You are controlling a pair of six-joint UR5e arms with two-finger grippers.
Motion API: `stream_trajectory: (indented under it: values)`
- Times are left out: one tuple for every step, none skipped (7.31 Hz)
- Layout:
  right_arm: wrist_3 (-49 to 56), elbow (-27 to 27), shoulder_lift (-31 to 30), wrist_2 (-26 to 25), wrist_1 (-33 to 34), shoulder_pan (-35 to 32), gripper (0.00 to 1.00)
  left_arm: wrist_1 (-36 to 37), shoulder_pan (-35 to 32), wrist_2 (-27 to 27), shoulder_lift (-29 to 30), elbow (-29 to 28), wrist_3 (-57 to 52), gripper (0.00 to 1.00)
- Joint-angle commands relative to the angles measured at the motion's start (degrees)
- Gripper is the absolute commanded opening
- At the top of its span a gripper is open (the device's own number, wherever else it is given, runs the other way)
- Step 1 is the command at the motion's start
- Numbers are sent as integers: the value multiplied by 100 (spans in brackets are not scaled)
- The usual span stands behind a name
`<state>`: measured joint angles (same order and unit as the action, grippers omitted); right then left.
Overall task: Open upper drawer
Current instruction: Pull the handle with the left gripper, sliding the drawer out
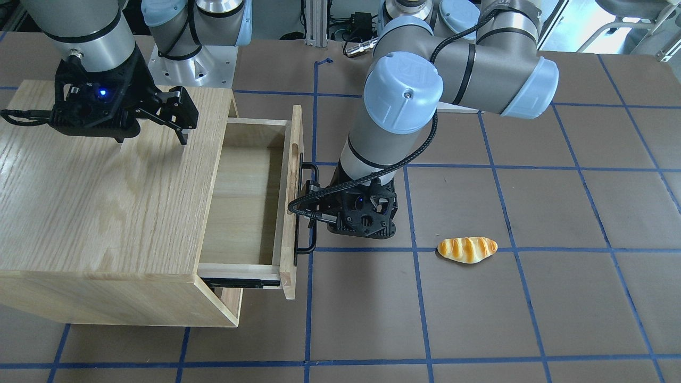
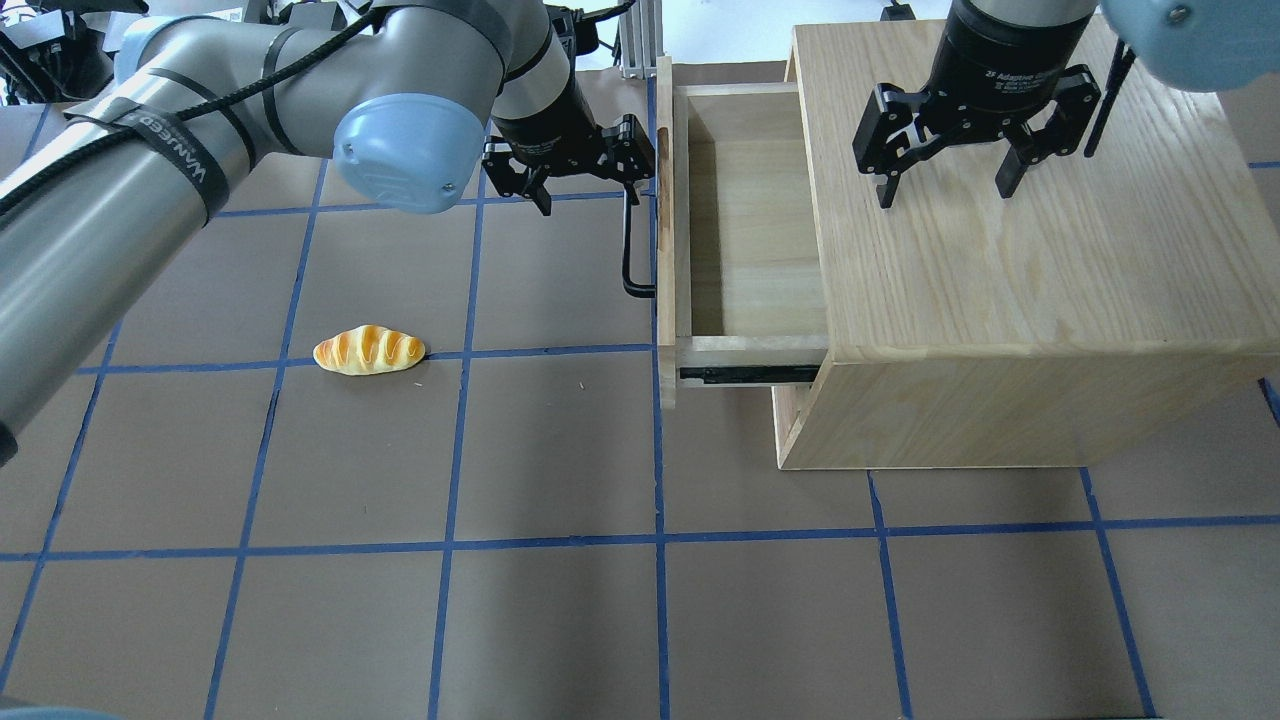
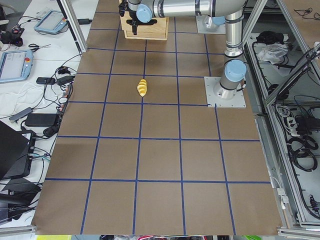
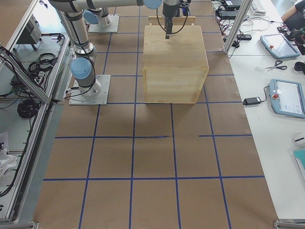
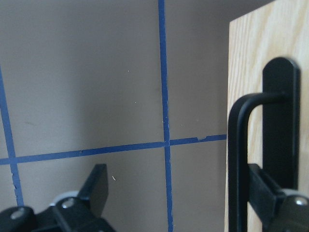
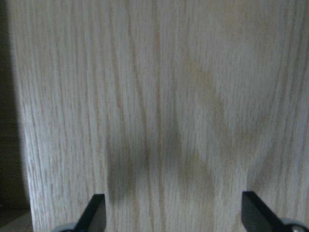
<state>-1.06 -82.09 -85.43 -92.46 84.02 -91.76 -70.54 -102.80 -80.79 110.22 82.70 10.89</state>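
The upper drawer is pulled well out of the oak cabinet, and its inside shows bare wood in the overhead view. Its black bar handle runs along the flat front panel. My left gripper is open around the middle of the handle. In the left wrist view one finger sits behind the handle bar and the other finger is far out over the table. My right gripper is open and empty just above the cabinet top.
A toy bread roll lies on the brown mat on the left arm's side, apart from the drawer. The cabinet stands at the far end of the table. The mat carries a grid of blue tape lines.
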Motion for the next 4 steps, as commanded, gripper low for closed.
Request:
stream_trajectory:
  values:
    - [-8, 0, 0, 0, 0, 0, 100, -109, 94, 1, -44, 0, -165, 100]
    - [-8, 0, 0, 0, 0, 0, 100, -109, 102, 1, -35, 0, -175, 100]
    - [-8, 0, 0, 0, 0, 0, 100, -126, 111, -7, -35, 0, -175, 100]
    - [1, 0, 0, 0, 0, 0, 100, -196, 181, -7, -44, 0, -323, 100]
